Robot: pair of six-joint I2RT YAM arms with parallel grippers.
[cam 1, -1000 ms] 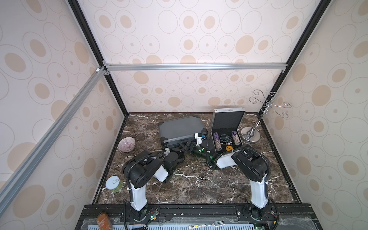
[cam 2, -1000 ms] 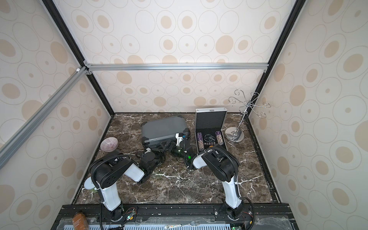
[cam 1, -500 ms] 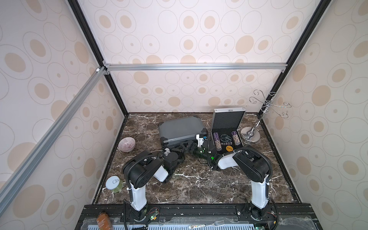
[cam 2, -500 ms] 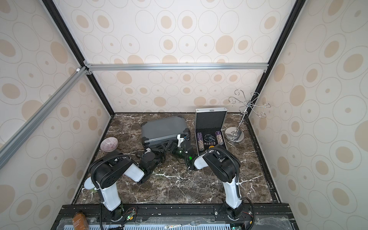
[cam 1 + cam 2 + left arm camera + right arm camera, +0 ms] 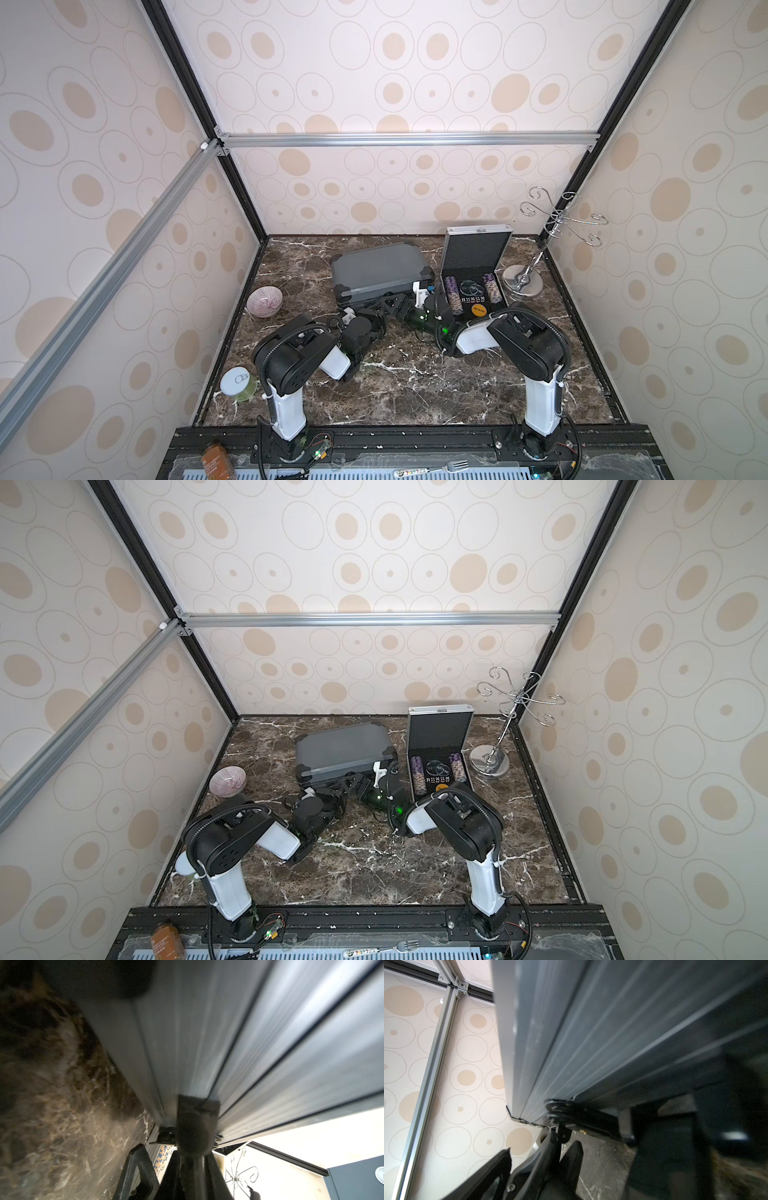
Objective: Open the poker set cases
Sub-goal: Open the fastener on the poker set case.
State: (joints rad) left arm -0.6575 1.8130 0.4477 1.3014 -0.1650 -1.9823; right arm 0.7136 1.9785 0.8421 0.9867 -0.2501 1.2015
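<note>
Already the silver case point(image 5: 476, 249) is standing open just right of the right pincer point(image 5: 420, 291). Both pincers are working the grey case point(image 5: 380, 266), lying shut directly ahead: left pincer point(image 5: 392, 305) pressed together at its seam, right also closed at the front edge. Next is probably calling for levering it open.

Top views high, looking down; wrist views hugging grey case point(image 5: 207, 1032).

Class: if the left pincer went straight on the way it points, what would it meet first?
The dark grey case: the shut left pincer seems to be touching its front seam.
</note>
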